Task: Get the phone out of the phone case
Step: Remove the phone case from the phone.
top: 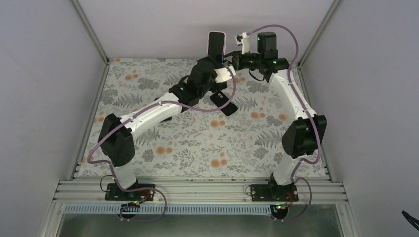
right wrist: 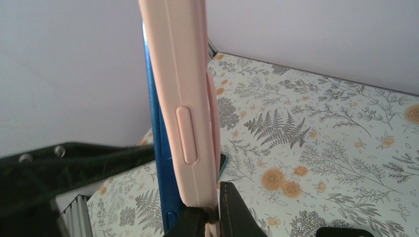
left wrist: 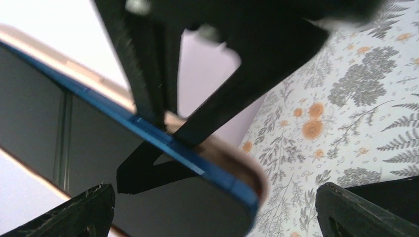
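Right gripper [right wrist: 212, 216]: clenched on the lower end of the phone case [right wrist: 184, 98], both fingers pinching its side wall. The case is pink and stands upright, with a raised side-button strip facing the right wrist camera. The phone [right wrist: 159, 143] sits in the case. Its blue frame shows as a narrow band along the case's left side.

Left gripper [left wrist: 212, 197]: released, with the jaws spread wide. It sits close below the phone, and neither finger touches phone or case.

Position: the top view shows the phone and case raised clear of the table [top: 197, 143], near the middle of the far edge, with the dark screen turned toward the camera. The left arm [top: 148, 116] reaches in from the near-left corner and the right arm [top: 291, 94] from the near-right. The two wrists are close together at the far edge.

Room: the floral surface is open toward the near edge and both side edges. The enclosure walls [top: 49, 74] stand close behind the phone and on both sides. An aluminium rail [top: 197, 190] runs along the near edge.

View differences: only the right wrist view shows the side-button strip. Only the left wrist view shows the right gripper's fingers clamped on the case's edge beside the blue frame. A black flat shape [top: 223, 102] lies on the table below the grippers. It is a separate item.
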